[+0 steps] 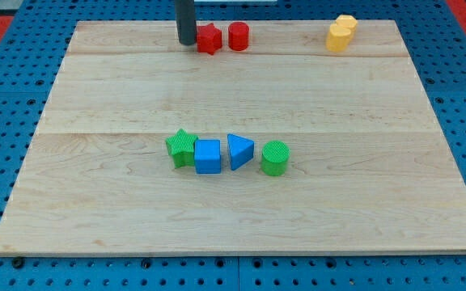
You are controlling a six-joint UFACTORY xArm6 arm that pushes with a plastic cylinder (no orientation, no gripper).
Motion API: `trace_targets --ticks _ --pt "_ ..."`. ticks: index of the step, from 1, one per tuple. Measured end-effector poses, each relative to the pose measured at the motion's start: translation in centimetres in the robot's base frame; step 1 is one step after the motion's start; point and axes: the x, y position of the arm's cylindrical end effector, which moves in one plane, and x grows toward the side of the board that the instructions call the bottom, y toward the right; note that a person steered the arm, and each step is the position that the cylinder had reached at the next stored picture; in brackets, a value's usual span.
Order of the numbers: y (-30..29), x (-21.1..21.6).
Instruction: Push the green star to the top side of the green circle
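1. You are at the approach step: your tip (187, 42) sits near the view's top of the wooden board (362, 202), just left of the red star-like block (209, 38), well apart from the green star (182, 147).
2. The green star lies at the left end of a row, touching the blue cube (208, 156); then come the blue triangle (239, 150) and the green circle (274, 158).
3. Next, I judge, bring the tip down to the star's lower left and push it up, then right, clear above the blue blocks.
4. There is no claw: the rod holds nothing, and whether it touches the red block you cannot tell.
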Motion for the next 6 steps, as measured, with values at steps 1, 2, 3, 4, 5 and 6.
trace_targets --ticks 1,2,3,4,5,6 --pt "0.0 4.2" --pt "0.0 4.2" --pt "-0.1 6.1" --pt "-1.4 11.5" --pt "-1.7 13.8" --pt "-3.4 14.2"
